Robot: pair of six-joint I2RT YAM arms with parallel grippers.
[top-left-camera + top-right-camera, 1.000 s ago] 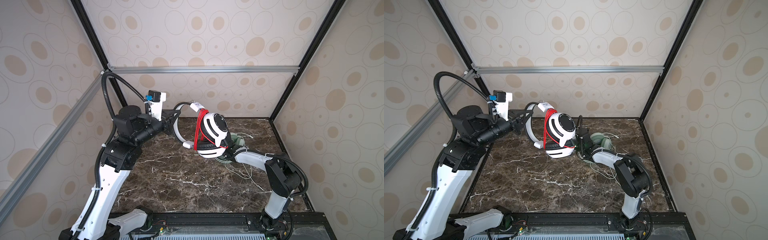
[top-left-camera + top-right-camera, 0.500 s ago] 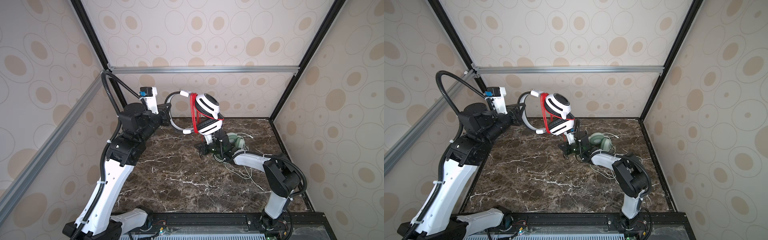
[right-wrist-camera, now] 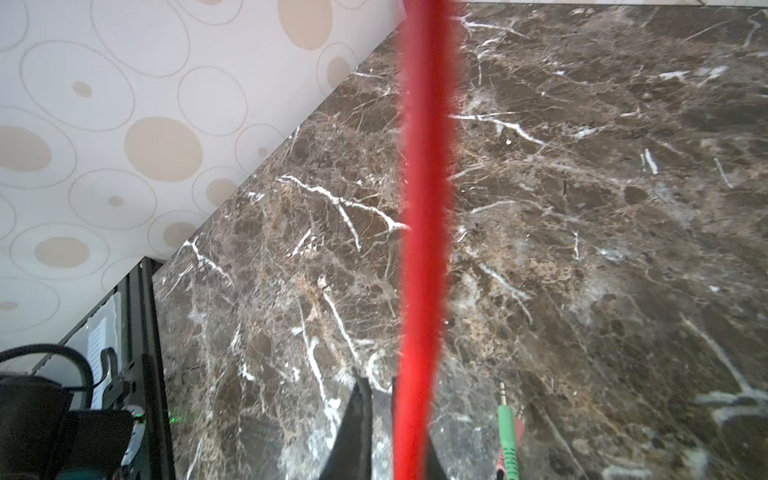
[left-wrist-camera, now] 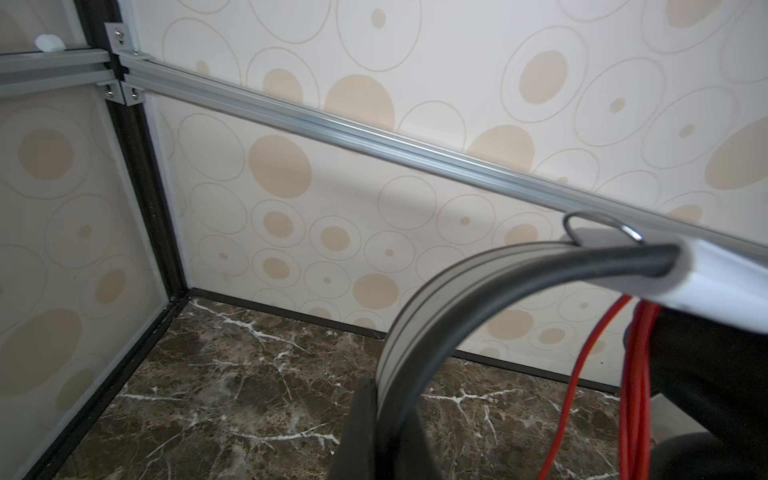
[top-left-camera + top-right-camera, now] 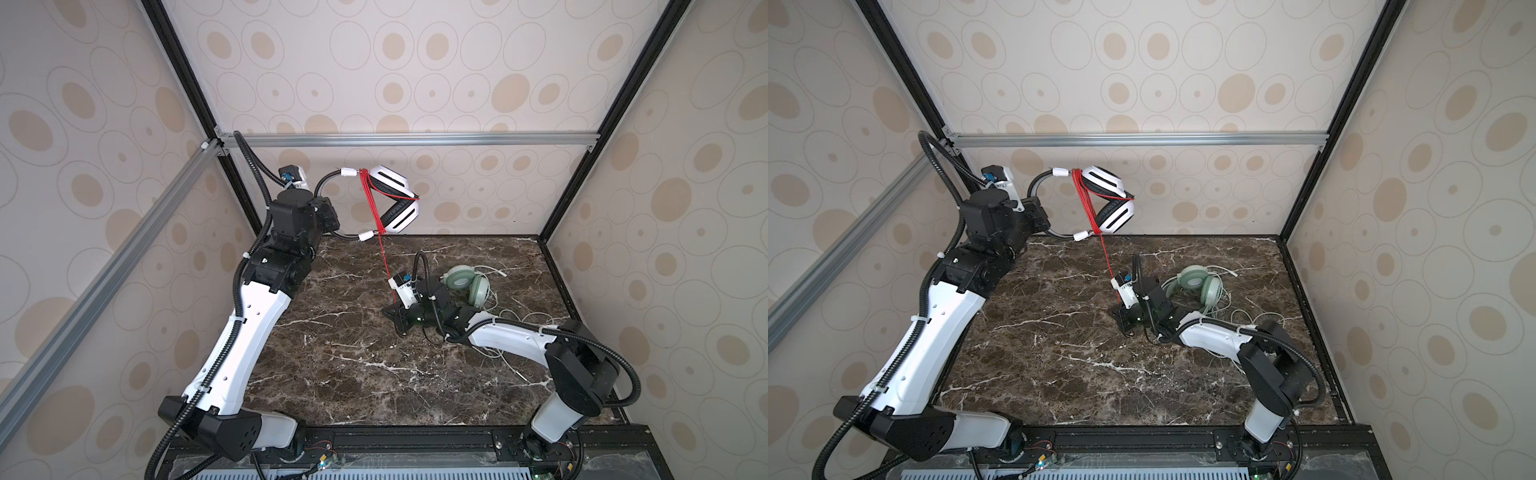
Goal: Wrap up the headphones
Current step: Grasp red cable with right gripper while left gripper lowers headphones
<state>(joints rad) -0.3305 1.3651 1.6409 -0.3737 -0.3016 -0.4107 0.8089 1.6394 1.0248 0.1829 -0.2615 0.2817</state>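
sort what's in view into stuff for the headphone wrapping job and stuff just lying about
For the job: white over-ear headphones with black pads, in the left tool; thin red cable, taut to the right tool; mint-green over-ear headphones with pale cable.
Just there: dark marble tabletop; aluminium wall rail.

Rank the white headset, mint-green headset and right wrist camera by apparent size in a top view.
1. white headset, though held aloft, nearer the camera
2. mint-green headset
3. right wrist camera

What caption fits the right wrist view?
Right claw shut on the taut red cable over the marble table, green jack plug beside it.
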